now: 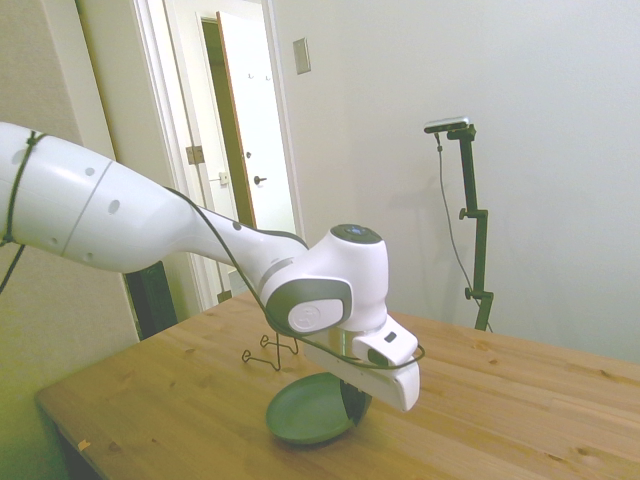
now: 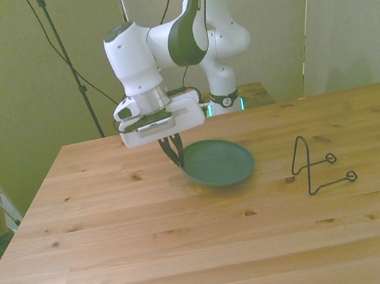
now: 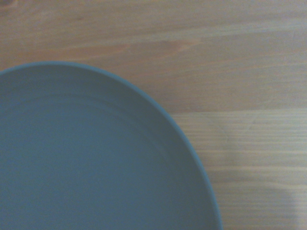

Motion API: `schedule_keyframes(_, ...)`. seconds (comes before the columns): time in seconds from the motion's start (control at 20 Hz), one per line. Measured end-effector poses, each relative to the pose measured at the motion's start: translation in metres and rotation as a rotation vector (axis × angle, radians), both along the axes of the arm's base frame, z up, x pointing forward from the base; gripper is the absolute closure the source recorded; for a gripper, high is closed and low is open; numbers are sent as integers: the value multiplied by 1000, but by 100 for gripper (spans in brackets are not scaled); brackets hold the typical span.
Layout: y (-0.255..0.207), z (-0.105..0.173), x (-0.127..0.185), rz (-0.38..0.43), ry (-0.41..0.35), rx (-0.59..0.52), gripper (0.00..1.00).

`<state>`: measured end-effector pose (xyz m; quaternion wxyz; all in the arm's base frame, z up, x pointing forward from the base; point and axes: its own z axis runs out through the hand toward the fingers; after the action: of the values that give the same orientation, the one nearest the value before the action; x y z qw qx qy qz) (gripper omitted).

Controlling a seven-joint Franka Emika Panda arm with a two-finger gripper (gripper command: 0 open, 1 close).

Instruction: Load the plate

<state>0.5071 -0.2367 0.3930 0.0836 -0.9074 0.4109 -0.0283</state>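
Side view. Your white two-finger gripper (image 1: 352,400) is down at the 3 o'clock edge of the round, matte, dull teal-green plate (image 1: 305,408), dark fingers pinched on the rim. The plate looks tipped, with the gripper side raised off the pale wooden plank table (image 1: 180,400) and the far side at or near the boards; I cannot tell whether it touches. The thin black wire stand (image 1: 272,352) sits just behind the plate, at about 11 o'clock from it.

Risk here: you hold the plate by one edge only. A shallow smooth rim gives little bite, so the plate may pivot or slide out if you swing fast.

Front view. The gripper (image 2: 171,149) grips the plate (image 2: 217,162) at its 9 o'clock rim, jaws narrow and closed on it. The plate tilts, its face turned partly toward the camera. The wire stand (image 2: 317,167) is well apart, at 3 o'clock from the plate, with bare table (image 2: 196,258) between. Nothing blocks that path.

Risk: the stand is light and thin. If the plate's lower edge comes in low, or strikes the upright loop and not the gap, the stand will likely skid or tip. Aim matters; the wires are hard to see.

Wrist view. Only the plate's (image 3: 86,158) inner face and curved rim show, with table (image 3: 249,72) grain beyond. No stand in sight, so you cannot line up from this camera yet.
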Motion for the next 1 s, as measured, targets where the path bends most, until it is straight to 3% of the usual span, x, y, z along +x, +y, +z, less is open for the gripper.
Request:
schedule_keyframes(0.35,54,103,-29,-7,-102,-138,100)
schedule_keyframes(0.7,152,220,-45,-24,-234,-310,100)
schedule_keyframes(0.85,204,254,-36,-28,-267,-390,100)
schedule_keyframes(1.0,253,271,-20,-39,-287,-502,100)
